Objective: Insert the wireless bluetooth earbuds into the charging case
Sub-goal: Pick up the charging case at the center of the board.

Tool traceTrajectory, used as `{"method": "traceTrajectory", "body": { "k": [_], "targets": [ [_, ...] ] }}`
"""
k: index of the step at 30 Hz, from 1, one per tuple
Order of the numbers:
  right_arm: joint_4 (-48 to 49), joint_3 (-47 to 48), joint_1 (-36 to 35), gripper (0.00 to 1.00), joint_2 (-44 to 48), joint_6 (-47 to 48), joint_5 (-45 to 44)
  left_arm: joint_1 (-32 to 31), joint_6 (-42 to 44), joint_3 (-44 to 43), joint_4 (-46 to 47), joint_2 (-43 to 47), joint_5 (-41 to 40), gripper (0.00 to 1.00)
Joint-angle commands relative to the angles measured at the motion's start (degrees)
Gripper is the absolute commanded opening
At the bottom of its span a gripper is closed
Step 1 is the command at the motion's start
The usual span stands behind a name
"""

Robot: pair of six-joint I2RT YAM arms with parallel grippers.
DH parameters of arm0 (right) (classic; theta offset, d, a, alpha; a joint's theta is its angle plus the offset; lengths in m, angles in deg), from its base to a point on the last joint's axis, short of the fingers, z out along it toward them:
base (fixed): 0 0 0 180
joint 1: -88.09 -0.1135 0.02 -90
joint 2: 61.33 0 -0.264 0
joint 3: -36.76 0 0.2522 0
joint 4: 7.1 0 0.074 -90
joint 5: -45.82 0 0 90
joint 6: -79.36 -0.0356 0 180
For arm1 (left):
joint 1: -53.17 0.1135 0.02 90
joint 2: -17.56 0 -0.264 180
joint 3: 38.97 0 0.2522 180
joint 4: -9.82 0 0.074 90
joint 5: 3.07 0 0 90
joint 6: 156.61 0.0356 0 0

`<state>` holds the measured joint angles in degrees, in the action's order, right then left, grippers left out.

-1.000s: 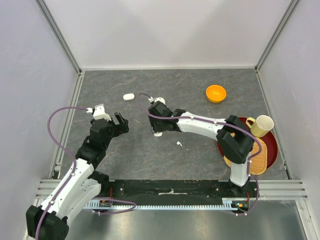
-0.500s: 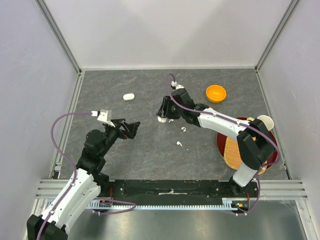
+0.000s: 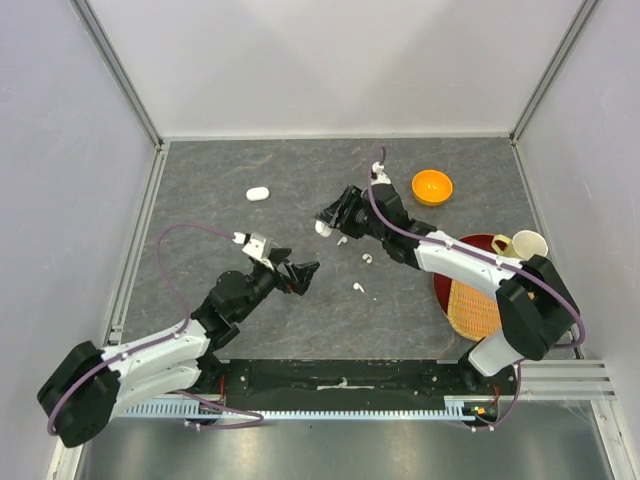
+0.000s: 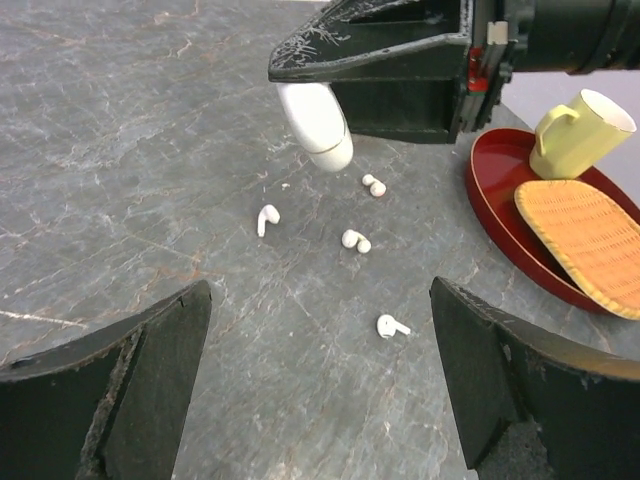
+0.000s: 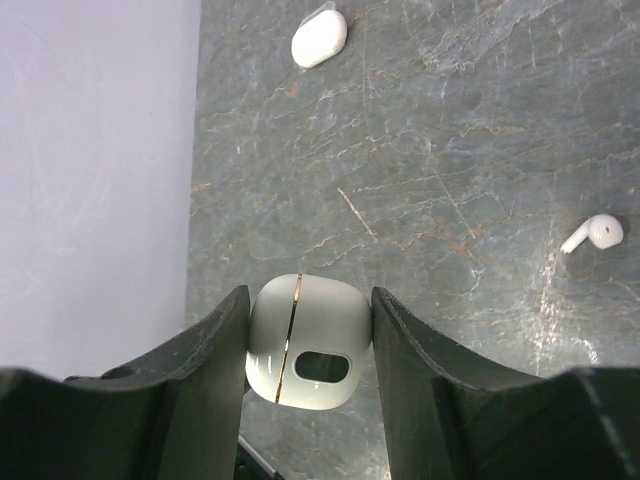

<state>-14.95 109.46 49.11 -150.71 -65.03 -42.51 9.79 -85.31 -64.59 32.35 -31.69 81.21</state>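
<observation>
Left end effector [image 3: 303,279]: released, jaws spread wide with nothing between them, high over the bench [image 3: 215,165] and aimed toward the loose earbuds.
Nearest earbud [image 4: 392,326]: lies alone on the bench, just ahead of the left end effector, not in any case.
Middle earbud [image 4: 355,241]: loose on the bench, a little beyond the nearest one.
Left earbud [image 4: 267,218]: loose on its side, apart from the others.
Far earbud [image 4: 374,186]: loose, near the spot below the raised case.
Right end effector [image 3: 335,215]: clenched on the charging case [image 5: 305,355], one finger against each side, holding it clear above the bench.
Case lid: the seam looks shut in the right wrist view, so the lid probably has to be opened before anything can go in.
Second case [image 3: 258,193]: lies untouched at the far left of the bench, well apart from both arms.
Done: one case is picked up; no earbud is seated.
Left: by my reading nearly all of it, namely opening the case, then grasping and inserting each of the four earbuds.
</observation>
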Motion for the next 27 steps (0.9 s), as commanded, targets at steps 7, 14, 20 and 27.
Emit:
{"method": "traceTrajectory", "body": {
  "k": [7, 14, 20, 27],
  "targets": [
    [12.45, -6.64, 0.13, 0.31, 5.01, -9.15, 1.05, -3.91, 2.00, -0.97, 33.22, -16.39, -5.89, 0.96],
    [14.57, -8.66, -0.04, 0.32, 6.59, -10.82, 2.02, -4.17, 1.12, -3.78, 39.20, -23.25, -6.76, 0.96],
    [16.23, -10.16, -0.13, 0.32, 7.38, -11.61, 3.33, -4.17, 1.65, -7.30, 40.78, -28.08, -7.38, 0.92],
    [16.68, -10.77, -0.13, 0.32, 8.52, -11.97, 3.86, -4.26, 1.56, -8.80, 44.74, -32.65, -8.35, 0.84]
  ]
}}
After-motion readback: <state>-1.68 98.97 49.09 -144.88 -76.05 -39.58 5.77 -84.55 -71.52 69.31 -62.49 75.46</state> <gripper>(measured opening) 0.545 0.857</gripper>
